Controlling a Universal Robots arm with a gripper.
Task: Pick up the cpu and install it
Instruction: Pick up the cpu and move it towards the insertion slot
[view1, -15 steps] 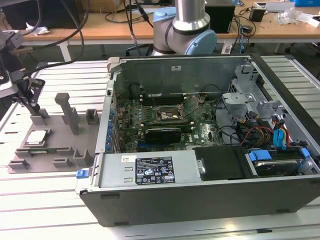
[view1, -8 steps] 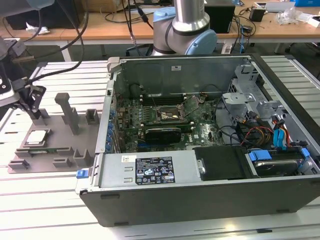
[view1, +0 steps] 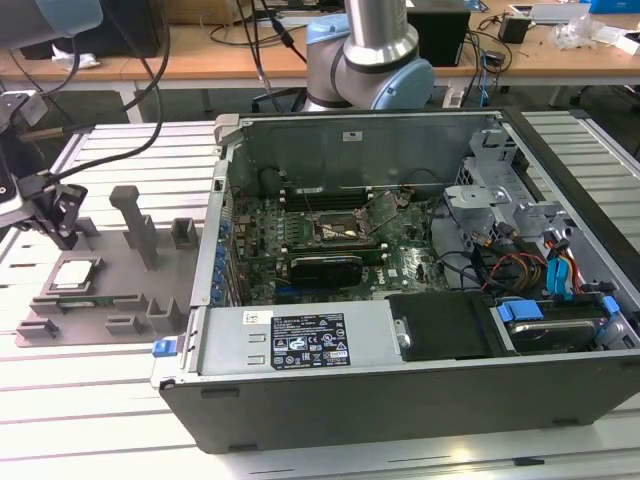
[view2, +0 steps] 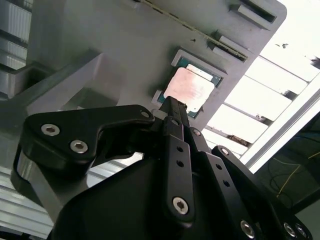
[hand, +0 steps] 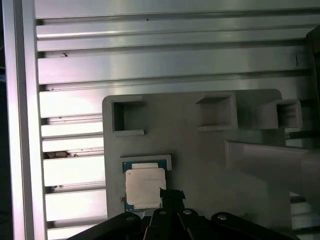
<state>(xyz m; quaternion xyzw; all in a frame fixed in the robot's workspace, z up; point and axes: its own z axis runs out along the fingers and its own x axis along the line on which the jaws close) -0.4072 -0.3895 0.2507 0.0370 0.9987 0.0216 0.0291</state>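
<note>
The cpu (view1: 75, 272), a flat silver square with a pale rim, lies in a recess of the grey moulded tray (view1: 120, 300) at the exterior view's left. My gripper (view1: 66, 238) hangs just above it, a little behind, and holds nothing. Both wrist views show the cpu (view2: 190, 89) (hand: 144, 186) seated in the tray (view2: 100, 35) (hand: 200, 150), with my gripper (view2: 176, 106) (hand: 167, 192) shut and its joined black tips over the chip's near edge. In the open computer case, the motherboard's cpu socket (view1: 335, 232) lies bare.
Upright posts (view1: 135, 225) rise from the tray beside my gripper. The open case (view1: 400, 400) stands at the exterior view's right, its metal wall (view1: 215, 250) next to the tray. A slatted aluminium table (view1: 80, 400) lies under everything. Cables hang at the back.
</note>
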